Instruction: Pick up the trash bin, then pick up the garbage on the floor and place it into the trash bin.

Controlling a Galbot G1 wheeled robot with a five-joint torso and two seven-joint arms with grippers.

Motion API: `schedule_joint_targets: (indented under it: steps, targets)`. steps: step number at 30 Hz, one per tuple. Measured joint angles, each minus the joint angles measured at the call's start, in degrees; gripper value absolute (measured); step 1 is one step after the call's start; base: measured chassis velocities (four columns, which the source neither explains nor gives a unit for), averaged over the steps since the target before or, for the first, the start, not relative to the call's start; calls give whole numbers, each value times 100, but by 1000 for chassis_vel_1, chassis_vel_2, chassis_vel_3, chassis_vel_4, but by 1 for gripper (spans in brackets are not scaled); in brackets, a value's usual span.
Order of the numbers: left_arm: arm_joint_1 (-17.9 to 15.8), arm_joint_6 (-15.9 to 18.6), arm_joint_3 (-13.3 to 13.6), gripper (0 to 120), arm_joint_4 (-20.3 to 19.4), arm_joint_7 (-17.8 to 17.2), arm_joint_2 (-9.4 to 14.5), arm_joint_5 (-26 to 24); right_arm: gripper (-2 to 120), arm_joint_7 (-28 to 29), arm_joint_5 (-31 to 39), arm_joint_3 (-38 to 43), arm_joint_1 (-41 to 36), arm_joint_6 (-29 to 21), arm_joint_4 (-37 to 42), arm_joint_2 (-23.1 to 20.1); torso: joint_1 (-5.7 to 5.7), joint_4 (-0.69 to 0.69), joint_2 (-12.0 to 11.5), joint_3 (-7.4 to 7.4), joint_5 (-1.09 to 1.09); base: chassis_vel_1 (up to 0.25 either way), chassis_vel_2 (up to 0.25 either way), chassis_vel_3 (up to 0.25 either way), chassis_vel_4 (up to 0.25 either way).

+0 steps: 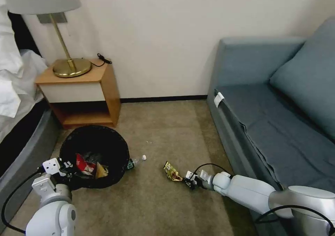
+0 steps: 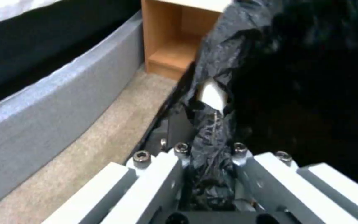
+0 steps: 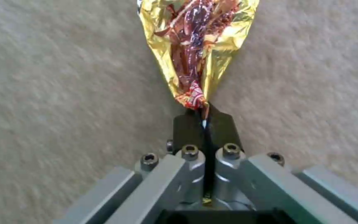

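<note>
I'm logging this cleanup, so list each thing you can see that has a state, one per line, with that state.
Trash bin: upright, black liner rim gripped, red wrapper and brown paper inside.
Left pincer: shut on the bin's rim.
Gold wrapper: crumpled, pinched at one end.
Right pincer: shut on the gold wrapper, low over the carpet.
Bottle: lying on the floor beside the bin, capped.

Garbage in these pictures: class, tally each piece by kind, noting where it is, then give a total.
Gold snack wrapper, pinched in the right gripper: 1
Red-and-white wrapper, in the trash bin: 1
Brown paper, in the bin: 1
Clear bottle, on the floor beside the bin: 1
Total: 4
</note>
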Motion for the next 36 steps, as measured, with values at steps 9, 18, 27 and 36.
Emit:
schedule_joint_targets:
  steps: [9, 18, 27, 36]
  targets:
    - [-5, -1, -2, 1, 43, -21, 0, 19, 0, 53, 16, 153, -51, 62, 216, -109, 0, 3, 2, -1, 3, 0, 0, 0, 0]
    - [-22, 35, 26, 1, 87, -20, 0, 38, 0, 269, 190, 596, 97, -3, 1194, -618, -1, 2, 3, -1, 1, 0, 0, 0, 0]
    - [-19, 100, 137, 1, 167, -19, 0, 58, 0, 502, 326, 1492, 36, -89, 2558, -1105, -1, 2, 3, -1, 3, 0, 0, 0, 0]
    - [-10, 173, 172, 1, 212, -17, 0, 36, 0, 623, 908, 2241, 415, -253, 4128, -1272, -1, 3, 5, -2, -1, 0, 0, 0, 0]
